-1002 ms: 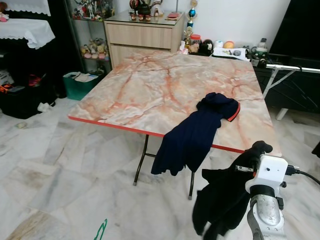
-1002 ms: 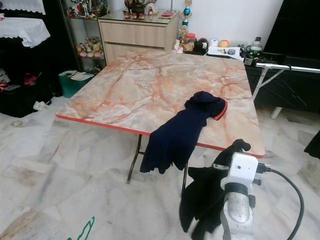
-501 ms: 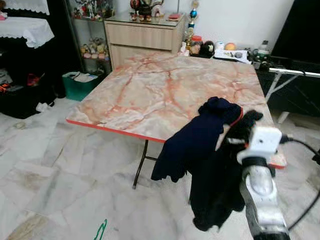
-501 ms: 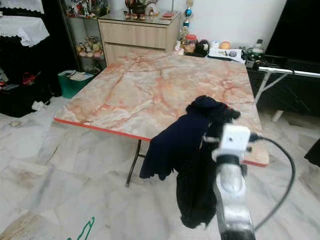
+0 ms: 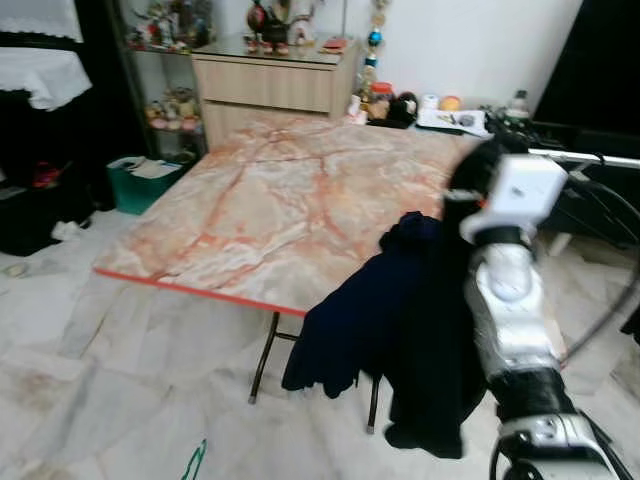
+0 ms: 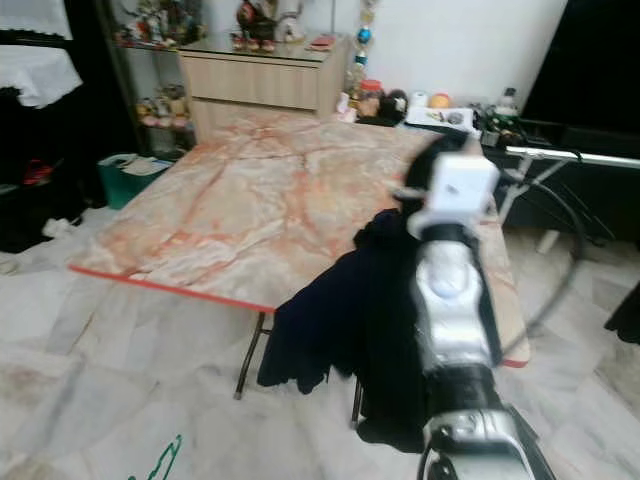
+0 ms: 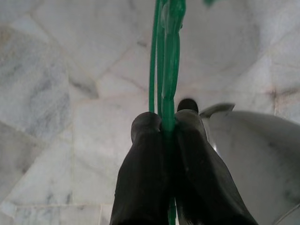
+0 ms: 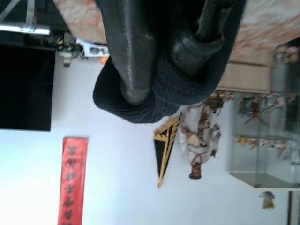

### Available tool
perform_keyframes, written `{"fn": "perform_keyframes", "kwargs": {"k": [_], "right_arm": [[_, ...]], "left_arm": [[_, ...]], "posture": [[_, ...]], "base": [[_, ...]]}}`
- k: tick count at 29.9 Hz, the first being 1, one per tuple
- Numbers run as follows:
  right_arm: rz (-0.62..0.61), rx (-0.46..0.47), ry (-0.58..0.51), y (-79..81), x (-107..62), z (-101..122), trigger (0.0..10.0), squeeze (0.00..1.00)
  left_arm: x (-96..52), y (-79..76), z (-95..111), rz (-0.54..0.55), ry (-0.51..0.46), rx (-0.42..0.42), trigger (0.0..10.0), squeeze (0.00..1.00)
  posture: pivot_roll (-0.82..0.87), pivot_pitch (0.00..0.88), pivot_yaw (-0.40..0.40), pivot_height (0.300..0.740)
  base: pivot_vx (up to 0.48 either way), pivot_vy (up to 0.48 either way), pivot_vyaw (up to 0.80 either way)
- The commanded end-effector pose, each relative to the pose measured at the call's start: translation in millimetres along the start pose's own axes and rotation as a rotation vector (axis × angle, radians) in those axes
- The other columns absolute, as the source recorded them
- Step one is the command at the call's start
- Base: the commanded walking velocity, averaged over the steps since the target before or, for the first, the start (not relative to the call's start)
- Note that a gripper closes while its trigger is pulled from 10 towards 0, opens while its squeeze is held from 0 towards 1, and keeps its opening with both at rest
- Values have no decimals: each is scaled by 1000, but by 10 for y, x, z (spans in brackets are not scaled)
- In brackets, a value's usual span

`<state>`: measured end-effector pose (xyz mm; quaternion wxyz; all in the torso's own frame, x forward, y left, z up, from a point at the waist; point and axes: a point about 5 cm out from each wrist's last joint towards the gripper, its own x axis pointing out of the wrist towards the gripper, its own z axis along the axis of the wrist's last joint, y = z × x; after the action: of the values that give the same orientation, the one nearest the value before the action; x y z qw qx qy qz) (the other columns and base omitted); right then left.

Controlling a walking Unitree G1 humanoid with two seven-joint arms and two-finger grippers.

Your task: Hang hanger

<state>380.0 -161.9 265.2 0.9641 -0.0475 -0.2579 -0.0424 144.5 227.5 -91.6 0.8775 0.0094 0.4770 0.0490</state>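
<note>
A thin green hanger [image 7: 165, 56] is clamped between the closed left gripper [image 7: 164, 129], low in the frame's lower left. A dark garment [image 8: 154, 89] is pinched by the right gripper [image 8: 161, 70], raised higher than before.

Glossy marble-look table [image 5: 270, 200], matt knitted dark garment [image 5: 430, 340], smooth green hanger [image 7: 166, 61]

Right arm [image 5: 510, 300] lifts dark garment [image 5: 430, 350] beside marble table [image 5: 280, 200].
</note>
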Motion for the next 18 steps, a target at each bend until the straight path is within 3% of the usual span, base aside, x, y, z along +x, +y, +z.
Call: {"fn": "perform_keyframes", "kwargs": {"k": [1,6,18], "right_arm": [[-67,2,-26,-181,63,56,10000,0],[-75,-61,5,-201,137,22,10000,0],[-16,-117,41,-197,42,-154,10000,0]], "left_arm": [[-4,-45,-59,-12,26,6,10000,0],[-6,-42,-68,-13,30,6,10000,0],[-14,-44,-104,-13,42,8,10000,0]], "posture": [[112,0,-1,740],[114,0,-1,740],[110,0,-1,740]], "base": [[311,0,0],[309,0,0],[310,0,0]]}}
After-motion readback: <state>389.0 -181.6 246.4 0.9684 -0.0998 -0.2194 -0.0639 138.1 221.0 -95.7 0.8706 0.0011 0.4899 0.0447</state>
